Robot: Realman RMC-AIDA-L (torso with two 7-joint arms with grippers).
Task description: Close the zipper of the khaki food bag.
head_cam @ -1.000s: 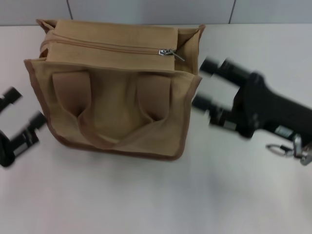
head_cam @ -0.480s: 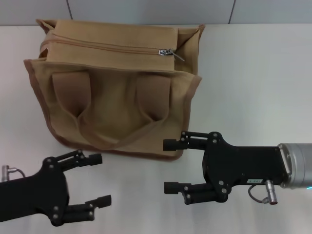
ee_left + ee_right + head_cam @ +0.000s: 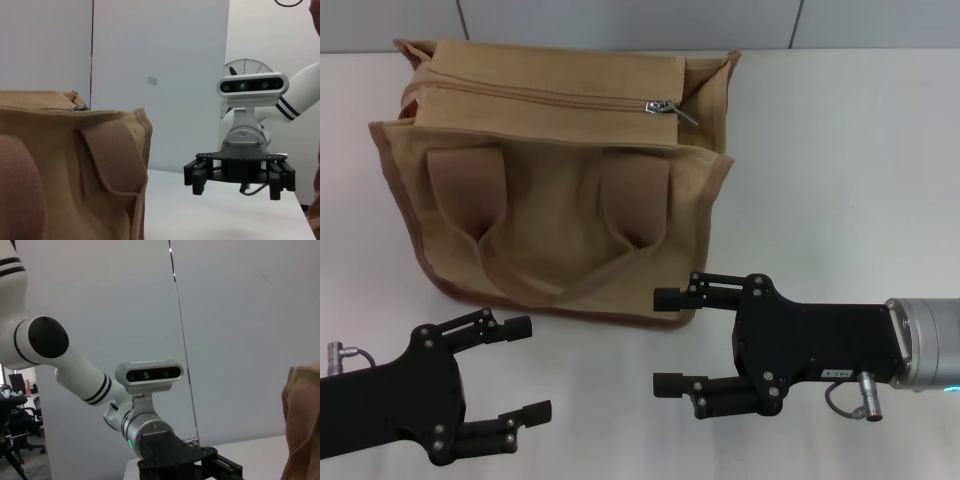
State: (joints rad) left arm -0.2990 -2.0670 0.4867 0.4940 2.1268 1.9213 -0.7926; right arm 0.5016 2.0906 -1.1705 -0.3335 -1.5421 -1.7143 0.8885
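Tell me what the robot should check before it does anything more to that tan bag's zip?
1. Zipper shut along the top: looks ok, pull tab sits at the right end.
2. Khaki food bag upright on the table: ok.
3. Left gripper free of the bag: ok, open and empty.
4. Right gripper free of the bag: ok, open, near the bag's front corner.
5. Last bit beyond the tab closed: cannot tell.

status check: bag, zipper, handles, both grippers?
khaki food bag: on the table, untouched.
zipper: closed along most of its length, pull tab at the right end.
strap handles: lying flat against the front.
left gripper: open, empty.
right gripper: open, empty.
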